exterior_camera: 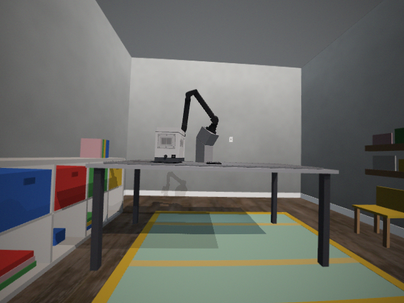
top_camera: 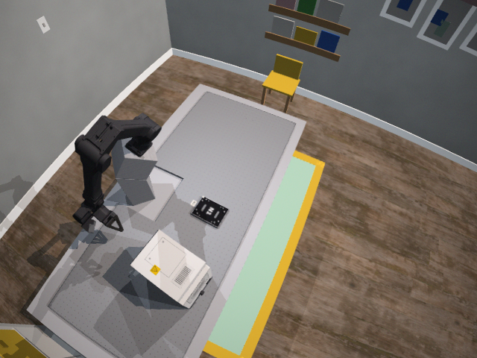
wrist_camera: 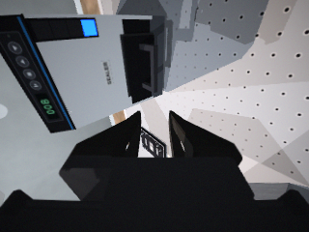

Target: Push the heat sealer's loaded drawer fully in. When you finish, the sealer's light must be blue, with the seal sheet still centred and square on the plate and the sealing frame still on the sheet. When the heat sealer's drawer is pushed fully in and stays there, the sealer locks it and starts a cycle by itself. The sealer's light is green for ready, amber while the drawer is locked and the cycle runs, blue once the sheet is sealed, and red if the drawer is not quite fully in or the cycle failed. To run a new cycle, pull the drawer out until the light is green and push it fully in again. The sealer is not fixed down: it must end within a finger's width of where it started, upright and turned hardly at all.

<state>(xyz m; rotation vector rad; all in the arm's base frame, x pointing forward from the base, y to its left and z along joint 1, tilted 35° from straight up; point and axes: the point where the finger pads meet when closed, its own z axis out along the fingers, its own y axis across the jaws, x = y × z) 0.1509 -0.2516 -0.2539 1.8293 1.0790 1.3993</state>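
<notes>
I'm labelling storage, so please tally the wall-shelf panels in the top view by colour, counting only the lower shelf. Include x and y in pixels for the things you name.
Flat square panels on the lower brown wooden wall shelf (top_camera: 302, 46):
Grey panel (top_camera: 282, 27): 1
Yellow panel (top_camera: 305, 35): 1
Blue panel (top_camera: 328, 41): 1
Total: 3

White sealer on gray table, black arm arched behind, yellow chair at right
</notes>
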